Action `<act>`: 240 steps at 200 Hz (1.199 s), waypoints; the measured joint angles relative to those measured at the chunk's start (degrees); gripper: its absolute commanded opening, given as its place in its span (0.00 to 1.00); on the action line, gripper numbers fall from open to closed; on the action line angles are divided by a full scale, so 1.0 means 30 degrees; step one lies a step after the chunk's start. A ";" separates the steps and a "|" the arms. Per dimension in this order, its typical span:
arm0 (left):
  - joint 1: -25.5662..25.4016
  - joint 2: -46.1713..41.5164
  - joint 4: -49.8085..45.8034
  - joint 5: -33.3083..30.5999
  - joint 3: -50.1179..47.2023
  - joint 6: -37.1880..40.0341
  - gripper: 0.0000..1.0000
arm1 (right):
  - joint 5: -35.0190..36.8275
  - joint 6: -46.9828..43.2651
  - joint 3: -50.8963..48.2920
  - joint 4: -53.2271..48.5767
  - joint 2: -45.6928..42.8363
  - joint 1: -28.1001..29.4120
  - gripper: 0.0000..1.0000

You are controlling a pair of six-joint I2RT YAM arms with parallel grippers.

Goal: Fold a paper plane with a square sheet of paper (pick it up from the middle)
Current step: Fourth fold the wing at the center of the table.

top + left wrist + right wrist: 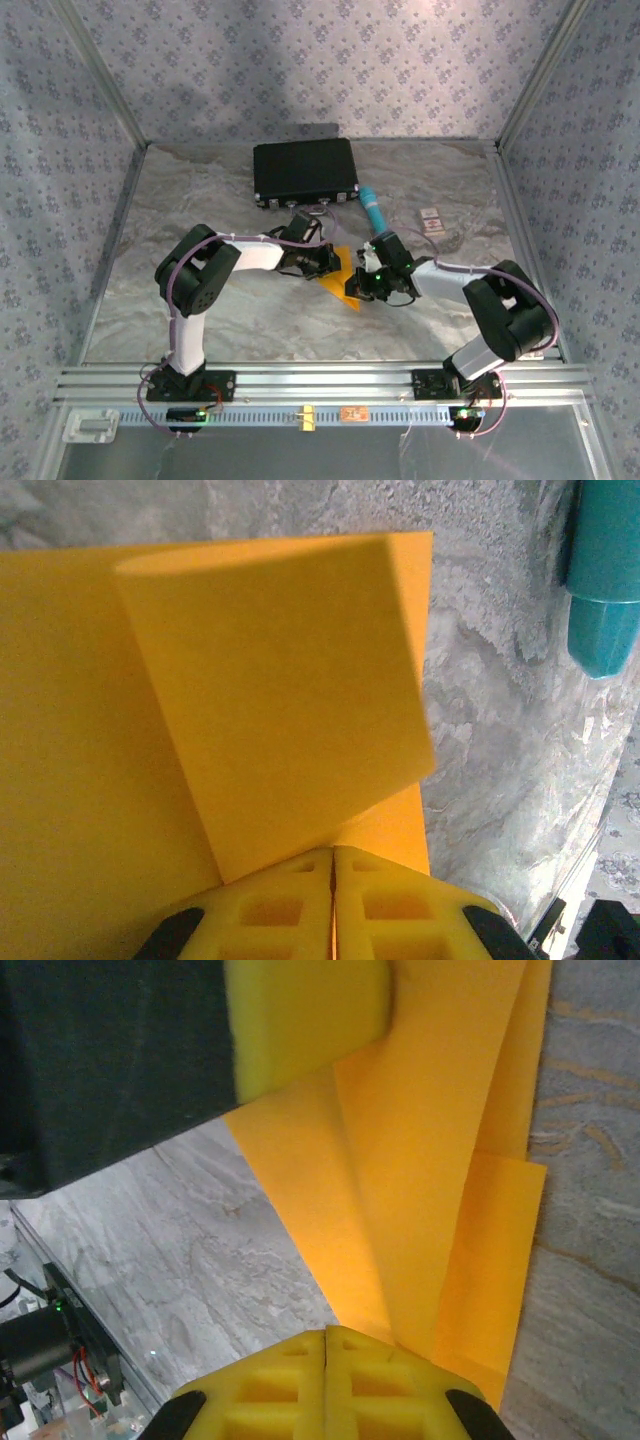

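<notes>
the square sheet of thin orange-yellow paper (342,278) is only partly folded: overlapping flaps, no dart yet. my left fingers (270,910) and right fingers (270,1390), pressed together, are over it mid-table (200,320). beyond lie a teal tube (374,208) and a black case (305,172).

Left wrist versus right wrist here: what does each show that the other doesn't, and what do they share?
Left wrist, not right: the teal tube at the top right, and a flap of the paper lifted from the shut left gripper. Right wrist, not left: the right gripper, shut at the paper's edge, with the left gripper's yellow pad seen from outside. Both: folded orange paper on the marbled table, closed yellow fingers at the bottom.
</notes>
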 measured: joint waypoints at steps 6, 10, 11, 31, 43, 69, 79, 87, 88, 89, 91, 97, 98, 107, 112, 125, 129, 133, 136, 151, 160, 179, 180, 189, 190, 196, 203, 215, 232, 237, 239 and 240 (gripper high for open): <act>-0.0007 0.0000 0.0000 0.0000 0.0000 0.0000 0.09 | 0.0036 -0.0044 0.0007 0.0000 0.0102 0.0000 0.02; -0.0007 0.0000 0.0000 0.0000 0.0000 0.0000 0.09 | 0.0066 -0.0087 0.0007 0.0000 0.0146 -0.0007 0.02; -0.0007 0.0000 0.0000 0.0000 0.0000 0.0000 0.09 | 0.0073 -0.0095 0.0000 -0.0015 0.0168 -0.0007 0.02; -0.0007 0.0000 -0.0007 0.0007 0.0000 0.0058 0.09 | 0.0131 -0.0211 -0.0248 0.0058 0.0240 -0.0095 0.02; -0.0007 0.0000 -0.0007 0.0007 0.0000 0.0131 0.09 | 0.0124 -0.0226 -0.0605 0.0146 0.0240 -0.0168 0.02; -0.0007 0.0000 -0.0007 0.0000 0.0000 0.0146 0.09 | -0.0022 -0.0219 -0.1202 0.0765 0.0168 -0.0284 0.03; -0.0007 0.0000 -0.0007 0.0000 0.0000 0.0146 0.09 | -0.0058 -0.0219 -0.1362 0.0998 0.0109 -0.0306 0.03; -0.0007 0.0000 -0.0015 0.0000 0.0000 0.0146 0.09 | -0.0087 -0.0219 -0.1472 0.1180 0.0066 -0.0313 0.03; -0.0007 0.0000 -0.0015 0.0000 0.0000 0.0146 0.09 | -0.0087 -0.0219 -0.1486 0.1188 0.0066 -0.0313 0.03; -0.0007 0.0000 -0.0015 0.0000 0.0000 0.0146 0.09 | -0.0087 -0.0219 -0.1508 0.1224 0.0058 -0.0321 0.03; -0.0007 0.0000 -0.0015 0.0000 0.0000 0.0146 0.09 | -0.0095 -0.0219 -0.1537 0.1268 0.0058 -0.0328 0.03; -0.0007 0.0000 -0.0015 0.0000 0.0000 0.0146 0.09 | -0.0109 -0.0219 -0.1632 0.1406 0.0022 -0.0342 0.03; -0.0007 0.0000 -0.0015 0.0000 0.0000 0.0146 0.09 | -0.0109 -0.0219 -0.1639 0.1421 0.0022 -0.0350 0.03; -0.0007 0.0000 -0.0022 0.0000 0.0000 0.0146 0.09 | -0.0138 -0.0211 -0.1763 0.1603 -0.0058 -0.0364 0.03; -0.0007 0.0000 -0.0022 0.0000 0.0000 0.0146 0.09 | -0.0160 -0.0219 -0.1851 0.1661 -0.0102 -0.0386 0.03; -0.0007 0.0000 -0.0036 -0.0007 0.0000 0.0160 0.09 | -0.0175 -0.0204 -0.2127 0.1814 -0.0328 -0.0401 0.03; -0.0007 0.0000 -0.0036 -0.0007 0.0000 0.0160 0.09 | -0.0175 -0.0211 -0.2215 0.1836 -0.0430 -0.0423 0.03; -0.0007 0.0000 -0.0044 -0.0007 0.0000 0.0182 0.09 | -0.0168 -0.0211 -0.2302 0.1843 -0.0525 -0.0437 0.03; -0.0007 0.0000 -0.0051 -0.0007 0.0000 0.0197 0.09 | -0.0175 -0.0204 -0.2382 0.1836 -0.0597 -0.0437 0.03; 0.0000 0.0000 -0.0051 -0.0015 0.0000 0.0204 0.09 | -0.0168 -0.0189 -0.2790 0.1807 -0.1049 -0.0517 0.03; 0.0000 0.0000 -0.0051 -0.0015 0.0000 0.0204 0.09 | -0.0168 -0.0146 -0.3053 0.1821 -0.1311 -0.0532 0.03; 0.0000 0.0000 -0.0058 -0.0007 0.0000 0.0204 0.09 | -0.0131 -0.0080 -0.3497 0.1800 -0.1807 -0.0561 0.03; 0.0000 0.0000 -0.0058 -0.0015 0.0000 0.0204 0.09 | -0.0117 -0.0066 -0.3512 0.1800 -0.1821 -0.0561 0.03; 0.0000 0.0000 -0.0066 -0.0007 0.0000 0.0204 0.09 | -0.0029 0.0007 -0.3636 0.1778 -0.1982 -0.0561 0.03; 0.0000 0.0000 -0.0066 -0.0007 0.0000 0.0204 0.09 | -0.0029 0.0007 -0.3643 0.1778 -0.1989 -0.0561 0.03; 0.0000 0.0000 -0.0073 0.0000 0.0000 0.0204 0.09 | 0.0007 0.0044 -0.3708 0.1741 -0.2084 -0.0561 0.03; 0.0000 0.0000 -0.0073 0.0000 0.0000 0.0204 0.09 | 0.0073 0.0131 -0.3810 0.1749 -0.2208 -0.0554 0.03; 0.0000 0.0000 -0.0073 0.0007 0.0000 0.0204 0.09 | 0.0255 0.0306 -0.4036 0.1705 -0.2557 -0.0517 0.03; 0.0000 0.0000 -0.0073 0.0007 0.0000 0.0204 0.09 | 0.0503 0.0379 -0.4284 0.1399 -0.3067 -0.0474 0.03; 0.0000 0.0000 -0.0073 0.0007 0.0000 0.0204 0.09 | 0.0590 0.0386 -0.4306 0.1260 -0.3184 -0.0444 0.03; 0.0000 0.0000 -0.0073 0.0007 0.0000 0.0204 0.09 | 0.0612 0.0393 -0.4313 0.1217 -0.3220 -0.0437 0.03; 0.0000 0.0000 -0.0073 0.0007 0.0000 0.0204 0.09 | 0.0641 0.0401 -0.4313 0.1166 -0.3257 -0.0430 0.03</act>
